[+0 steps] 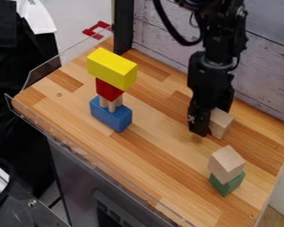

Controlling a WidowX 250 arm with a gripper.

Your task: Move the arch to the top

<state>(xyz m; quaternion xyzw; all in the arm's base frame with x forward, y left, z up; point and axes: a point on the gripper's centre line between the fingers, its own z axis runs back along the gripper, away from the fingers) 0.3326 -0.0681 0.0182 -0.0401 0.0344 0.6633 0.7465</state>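
Item one: a black two-finger gripper (202,124), hanging down over the right half of a striped butcher-block tabletop (156,133), near the plank wall. Item two: a plain light-wood block (221,123), angular on its visible faces, set against the gripper on the side toward the view's right; whether it is pinched or merely adjacent cannot be told, nor can the gripper's spread. Arch: not identifiable with certainty; any cut-out in the plain light-wood block is hidden from this side. Item three: a stack on the left half of the tabletop, comprising, from the bottom up, a blue rectangular block (110,116); slim, upright light-wood supports (112,104), whether separate or joined unclear; a small red block (108,90); and a long yellow rectangular block (112,67), laid across the top and overhanging the red one. Item four: a shorter stack near the right end, nearer the camera than the gripper, comprising a green block (228,184) below and a light-wood cube-like block (226,163) resting on it. Surroundings: a wall of pale, whitewashed planks (269,66) behind; a black upright post (123,26) at the rear edge; a red bracket-like piece (97,29) beyond the far left corner.
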